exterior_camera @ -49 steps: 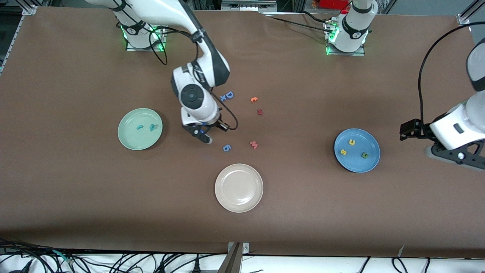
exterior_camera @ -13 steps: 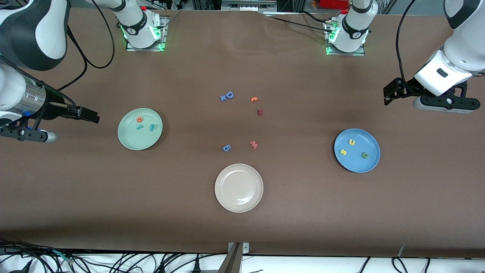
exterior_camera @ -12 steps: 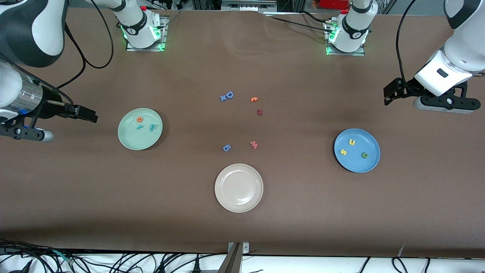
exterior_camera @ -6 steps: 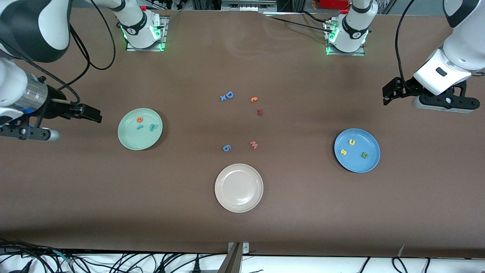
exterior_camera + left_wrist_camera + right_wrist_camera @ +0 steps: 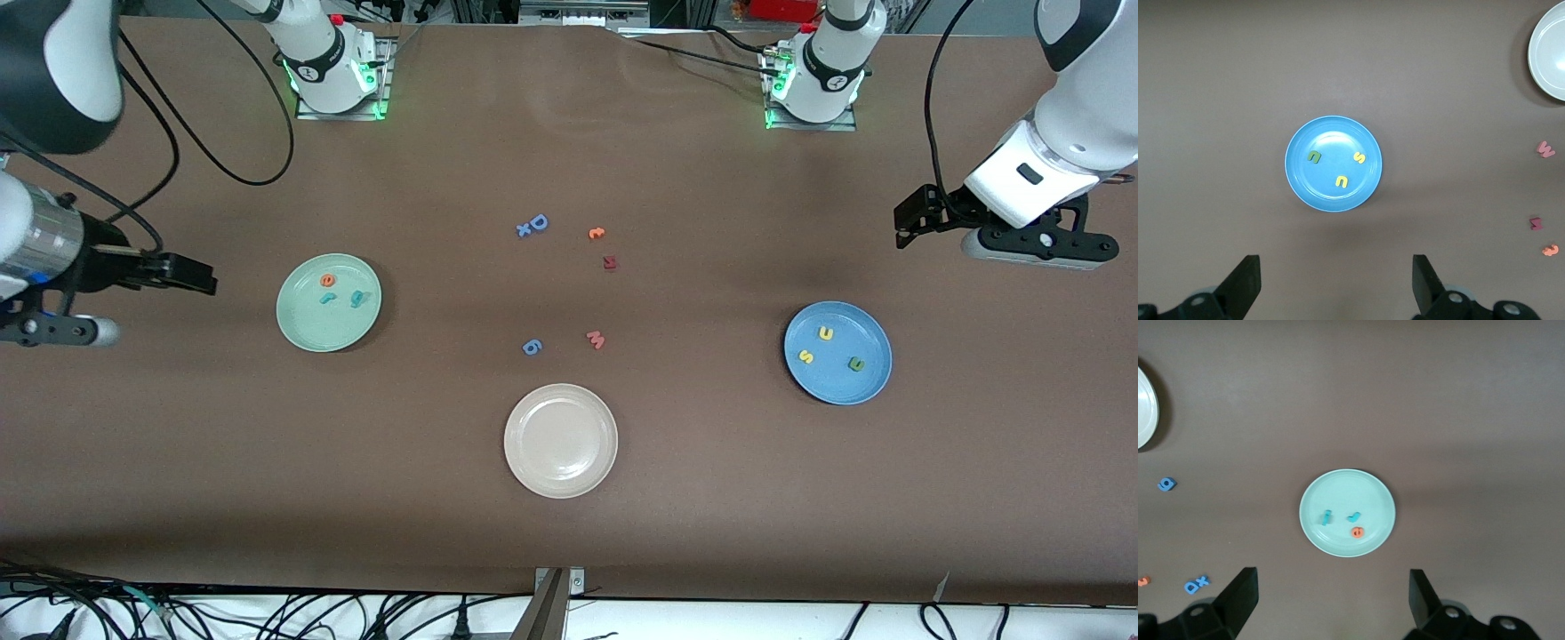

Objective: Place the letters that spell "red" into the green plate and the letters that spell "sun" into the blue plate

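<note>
Now we're looking across a wide brown table (image 5: 569,533), matte and faintly creased near the robots' edge, with a tangle of black cables along the edge by the front camera and aluminium framing at the corners. Green lights glow at both arm bases on the robots' edge.

Over at the right arm's end sits the green plate (image 5: 298,329), and inside it the teal "r" (image 5: 326,299), the orange "e" (image 5: 328,280) and the teal-green "d" (image 5: 356,298), all lying flat. Toward the left arm's end, the blue plate (image 5: 876,387) carries the yellow "s" (image 5: 806,356), the yellow "u" (image 5: 826,333) and the green "n" (image 5: 855,364).

Mid-table, a loose scatter: a blue "D" (image 5: 538,222), a small orange letter (image 5: 597,233), a dark red letter (image 5: 609,262), a pink "w" (image 5: 596,339) and a blue "6" (image 5: 531,347). An empty beige plate (image 5: 520,462) lies nearer the front camera's edge.

Right gripper (image 5: 1331,600) hangs high over the right arm's end, fingers spread wide, nothing between them. Left gripper (image 5: 1335,283) hovers high over the left arm's end, jaws wide apart too, carrying nothing.
</note>
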